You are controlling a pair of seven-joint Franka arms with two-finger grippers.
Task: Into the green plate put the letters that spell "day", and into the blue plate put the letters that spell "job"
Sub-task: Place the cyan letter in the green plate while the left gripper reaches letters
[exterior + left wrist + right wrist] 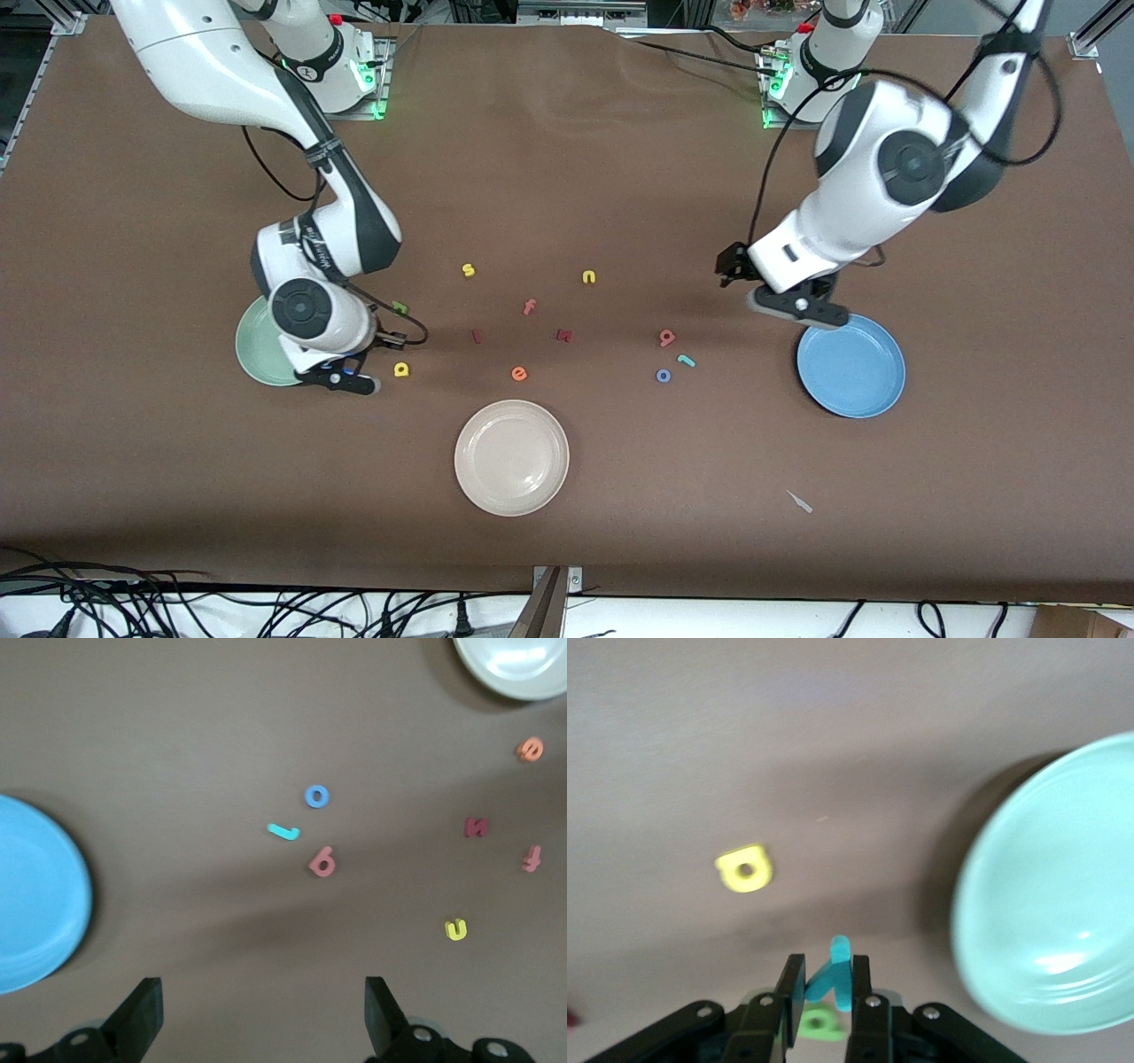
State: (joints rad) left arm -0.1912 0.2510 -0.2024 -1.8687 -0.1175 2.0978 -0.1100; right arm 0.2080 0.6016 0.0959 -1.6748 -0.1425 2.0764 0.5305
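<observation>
Teal y (pixel 837 974) pinched in right hand (pixel 828 992) beside green plate (pixel 1045 895); left hand (pixel 261 1014) wide, moving.

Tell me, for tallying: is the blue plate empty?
Empty: the blue plate shows bare; j, o and b lie on the table.

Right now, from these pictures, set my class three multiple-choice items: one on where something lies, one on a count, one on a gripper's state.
1. The blue o lies: A in a plate; B on the table beside the teal j; C in a gripper.
2. Plates on the table: A three; B two; C four.
3. The right gripper is: A open; B shut on nothing; C shut on the teal y.
Answers: B, it lies on bare tabletop by the j; A, green plate, blue plate, cream plate; C, the y sits pinched in it.
</observation>
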